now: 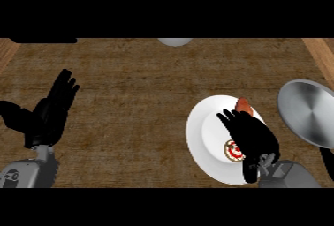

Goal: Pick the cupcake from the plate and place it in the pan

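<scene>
A white plate (202,141) lies on the counter right of centre. On it sits the cupcake (233,151), with a brown rim and a red and white top, partly hidden under my right hand (251,134). That hand hovers over the plate with its fingers straight and pointing away from me, the thumb low beside the cupcake. An orange-brown item (243,104) shows just beyond the fingertips at the plate's far edge. The silver pan (310,112) lies to the right of the plate, its dark handle (326,163) running toward me. My left hand (49,112) rests open at the far left.
The wooden counter (130,123) has lighter wooden edges at the far left and right. A pale round object (174,42) shows at the top edge, cut off. Bare counter lies between my two hands.
</scene>
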Controlling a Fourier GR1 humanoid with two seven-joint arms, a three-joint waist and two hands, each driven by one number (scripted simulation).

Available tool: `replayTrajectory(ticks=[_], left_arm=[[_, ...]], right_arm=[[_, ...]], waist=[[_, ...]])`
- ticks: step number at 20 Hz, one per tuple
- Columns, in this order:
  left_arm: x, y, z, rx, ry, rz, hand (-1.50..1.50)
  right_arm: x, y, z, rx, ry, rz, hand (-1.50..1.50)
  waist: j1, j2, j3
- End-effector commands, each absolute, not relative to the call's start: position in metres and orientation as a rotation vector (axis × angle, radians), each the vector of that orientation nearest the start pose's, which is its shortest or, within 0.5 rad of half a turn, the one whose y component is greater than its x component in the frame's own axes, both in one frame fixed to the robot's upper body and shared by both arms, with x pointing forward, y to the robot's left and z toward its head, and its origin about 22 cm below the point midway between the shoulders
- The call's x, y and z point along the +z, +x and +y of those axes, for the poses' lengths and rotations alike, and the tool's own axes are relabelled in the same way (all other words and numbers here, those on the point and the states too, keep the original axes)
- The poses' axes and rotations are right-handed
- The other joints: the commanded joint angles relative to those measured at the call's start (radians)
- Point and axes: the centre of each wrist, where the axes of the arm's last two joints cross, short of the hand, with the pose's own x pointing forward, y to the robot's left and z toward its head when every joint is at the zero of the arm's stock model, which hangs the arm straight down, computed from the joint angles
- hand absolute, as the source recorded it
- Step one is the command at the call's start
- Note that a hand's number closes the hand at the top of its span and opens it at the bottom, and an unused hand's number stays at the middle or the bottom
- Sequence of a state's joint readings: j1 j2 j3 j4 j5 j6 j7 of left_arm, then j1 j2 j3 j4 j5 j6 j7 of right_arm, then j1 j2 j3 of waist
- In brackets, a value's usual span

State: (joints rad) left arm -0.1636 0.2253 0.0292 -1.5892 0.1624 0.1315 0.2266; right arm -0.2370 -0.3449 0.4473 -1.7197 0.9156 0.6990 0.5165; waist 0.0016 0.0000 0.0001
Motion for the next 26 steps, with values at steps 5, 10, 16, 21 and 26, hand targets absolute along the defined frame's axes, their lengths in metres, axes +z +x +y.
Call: replayTrajectory(ticks=[5, 10, 16, 21, 26], left_arm=[[0.041, 0.272, 0.279, 0.034, 0.101, -1.51, 0.0], [0.05, 0.287, 0.259, 0.037, 0.102, -1.507, 0.0], [0.054, 0.285, 0.262, 0.049, 0.112, -1.514, 0.0], [0.067, 0.281, 0.28, 0.046, 0.103, -1.519, 0.0], [0.053, 0.278, 0.27, 0.048, 0.101, -1.531, 0.0]], right_arm=[[0.044, 0.271, -0.168, 1.58, -0.739, -0.898, -1.5], [0.041, 0.273, -0.187, 1.594, -0.67, -0.849, -1.5], [0.027, 0.266, -0.165, 1.652, -0.659, -0.965, 1.5], [0.024, 0.277, -0.161, 1.601, -0.656, -1.006, 1.5], [0.009, 0.281, -0.177, 1.561, -0.667, -1.062, 1.5]], waist=[[0.001, 0.001, 0.0], [-0.002, 0.0, 0.0], [-0.002, 0.0, 0.0], [0.0, 0.0, 0.0], [0.001, 0.0, 0.0]])
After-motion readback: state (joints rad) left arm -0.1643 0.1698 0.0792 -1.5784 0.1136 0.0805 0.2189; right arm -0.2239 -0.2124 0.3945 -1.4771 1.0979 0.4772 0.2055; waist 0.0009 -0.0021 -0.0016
